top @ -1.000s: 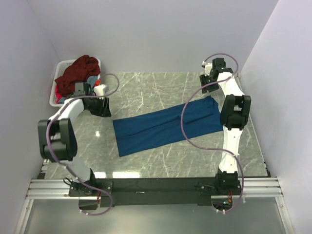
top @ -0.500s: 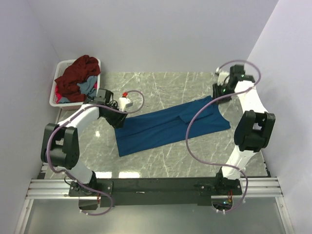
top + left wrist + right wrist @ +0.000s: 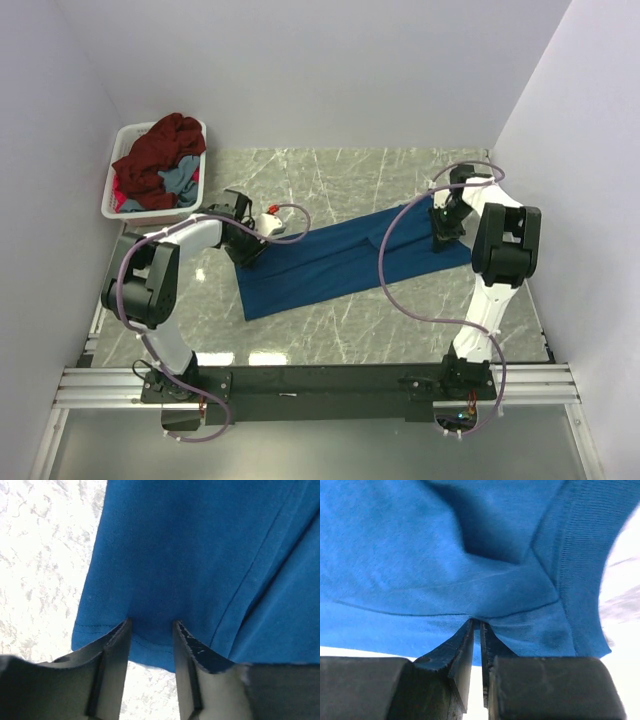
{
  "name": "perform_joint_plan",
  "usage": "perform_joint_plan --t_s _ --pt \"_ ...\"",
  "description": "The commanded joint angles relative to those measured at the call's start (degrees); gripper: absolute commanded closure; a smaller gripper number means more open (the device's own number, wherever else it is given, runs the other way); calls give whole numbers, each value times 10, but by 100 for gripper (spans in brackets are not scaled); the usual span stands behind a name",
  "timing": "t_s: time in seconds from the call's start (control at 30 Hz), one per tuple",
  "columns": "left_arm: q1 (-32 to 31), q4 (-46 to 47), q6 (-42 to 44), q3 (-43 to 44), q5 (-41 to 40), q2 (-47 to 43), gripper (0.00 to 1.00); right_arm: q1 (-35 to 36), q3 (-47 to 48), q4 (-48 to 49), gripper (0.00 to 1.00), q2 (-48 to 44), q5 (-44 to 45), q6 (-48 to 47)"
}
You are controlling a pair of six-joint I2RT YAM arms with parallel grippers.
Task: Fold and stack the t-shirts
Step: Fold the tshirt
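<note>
A deep blue t-shirt (image 3: 340,262) lies folded lengthwise into a long strip across the middle of the marble table. My left gripper (image 3: 252,248) is low at its left end. In the left wrist view, the left gripper (image 3: 151,625) is open, its fingertips astride the stitched hem of the blue t-shirt (image 3: 200,555). My right gripper (image 3: 447,232) is at the shirt's right end. In the right wrist view, the right gripper (image 3: 477,622) has its fingers almost together, pinching a fold of the blue t-shirt (image 3: 420,555) near the ribbed collar. A maroon t-shirt (image 3: 160,150) and a grey-blue one (image 3: 180,182) are piled in the basket.
The white plastic basket (image 3: 150,214) stands at the back left corner, just behind the left arm. Walls close in the table on the left, back and right. Purple cables loop off both arms above the shirt.
The left gripper has moved from beside the basket down to the shirt's left hem. The right arm has swung in onto the shirt's right end and its jaws have closed on the cloth.
</note>
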Motion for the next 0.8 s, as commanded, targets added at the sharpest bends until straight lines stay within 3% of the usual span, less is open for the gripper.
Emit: perform_joint_plan --t_s 0.0,0.13,0.3,0.47,0.53,0.77 --pt "-8 -4 21 -30 -37 7 58 -1 46 32 83 40 79 -13" --pt "-33 -25 11 -72 -32 -3 60 1 118 26 83 89 98 -15" --pt "-114 -42 -8 -113 -35 -37 60 19 263 17 84 165 117 -23" --pt "-200 -110 -30 -86 -5 -70 57 52 405 31 84 219 152 -37" --pt "-205 -123 -41 -61 19 -87 55 52 446 21 81 213 143 -36" --pt "-205 -88 -34 -25 51 -132 50 47 338 52 69 66 98 -35"
